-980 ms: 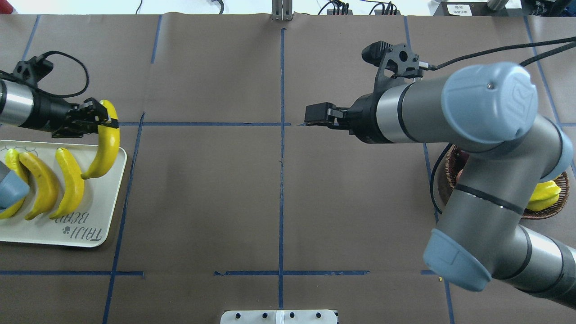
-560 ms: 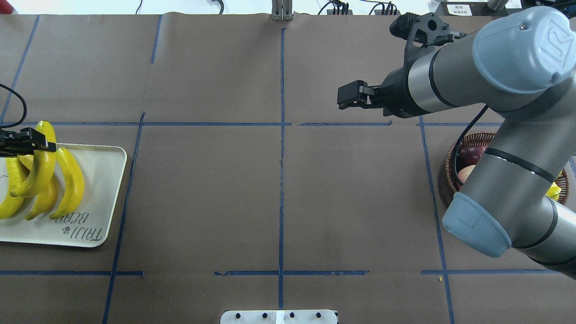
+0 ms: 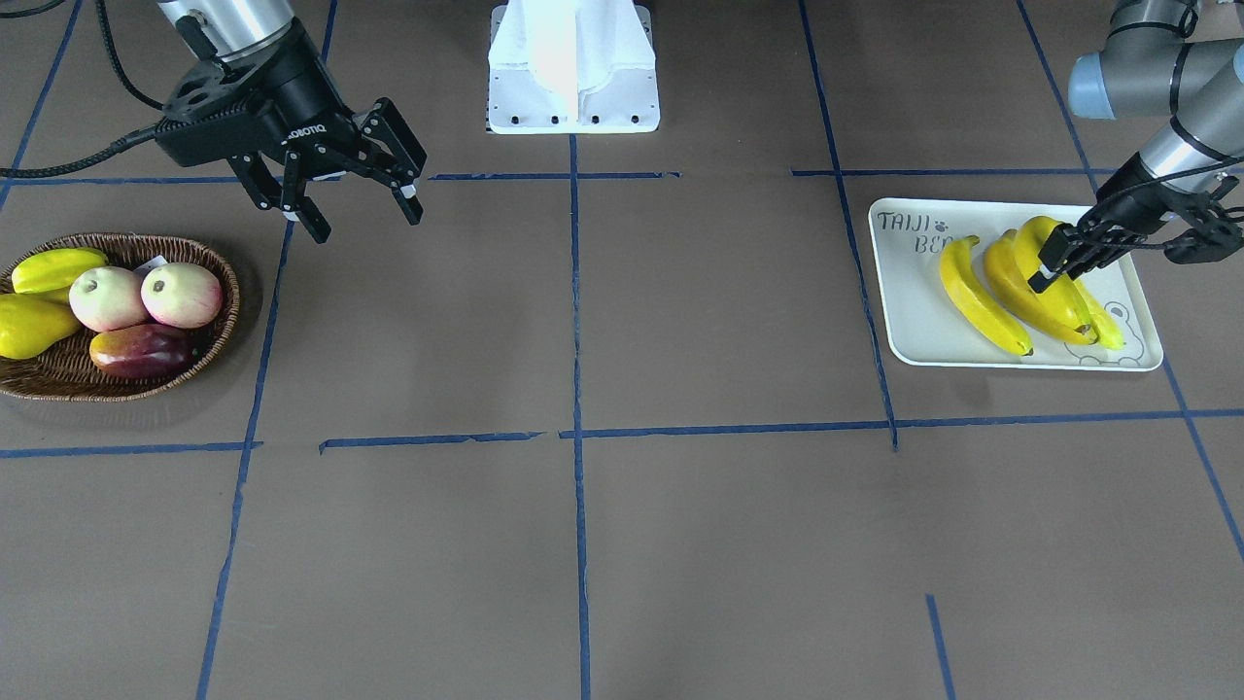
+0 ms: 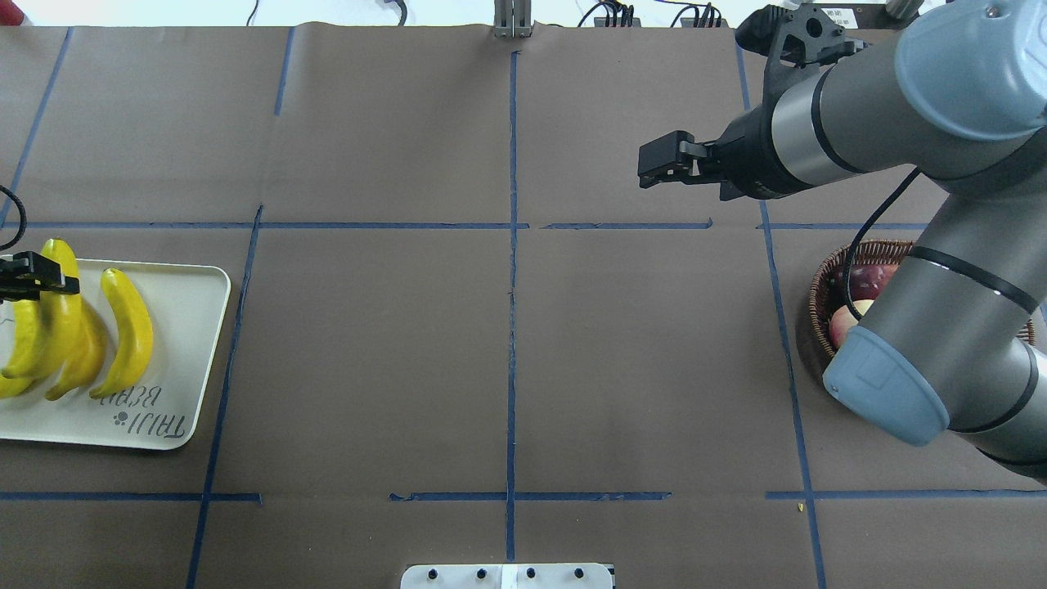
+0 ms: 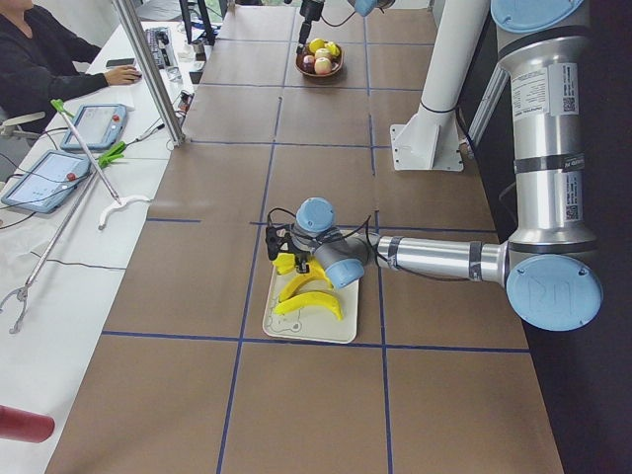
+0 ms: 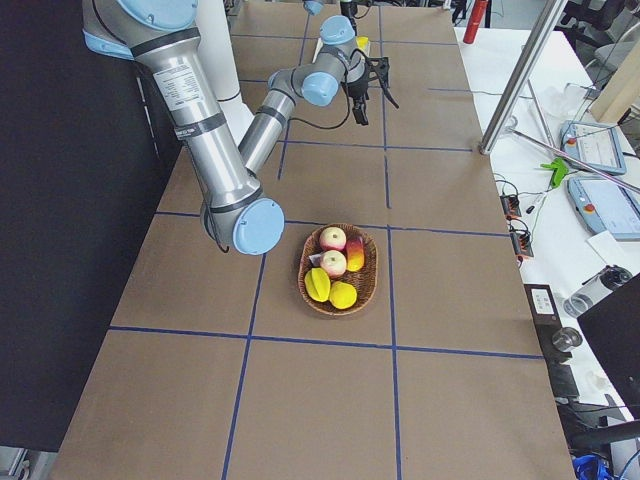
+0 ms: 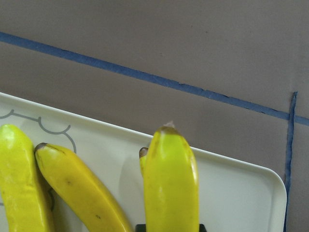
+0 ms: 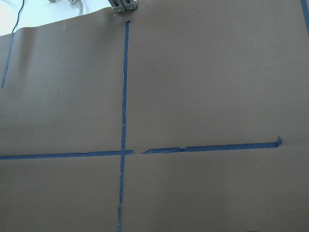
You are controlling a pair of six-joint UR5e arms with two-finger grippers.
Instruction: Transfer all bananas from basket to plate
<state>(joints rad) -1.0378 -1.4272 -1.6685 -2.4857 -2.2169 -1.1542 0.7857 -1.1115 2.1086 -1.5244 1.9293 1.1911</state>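
The white plate (image 4: 190, 343) lies at the table's left end, with three bananas (image 4: 127, 331) flat on it. Over these hangs a fourth banana (image 4: 56, 319), my left gripper (image 4: 49, 282) shut on its upper end; its lower end reaches down among the others. From the front this held banana (image 3: 1059, 282) sits between the plate's (image 3: 909, 321) other bananas, clamped by the left gripper (image 3: 1050, 267). In the left wrist view its tip (image 7: 171, 179) points across the plate's rim (image 7: 241, 166). My right gripper (image 3: 367, 224) stands open and empty, behind the wicker basket (image 3: 228, 321).
The basket (image 4: 818, 286), partly under my right arm, holds two apples (image 3: 146, 295), a red-yellow mango (image 3: 141, 352) and yellow-green fruit (image 3: 29, 326), no bananas. The robot's white base (image 3: 571, 68) stands at the table's middle edge. Blue tape lines cross the brown table.
My left gripper carried the banana leftward over the plate, from its right edge in above the other bananas. My right arm swung back to the right and farther away, uncovering part of the basket.
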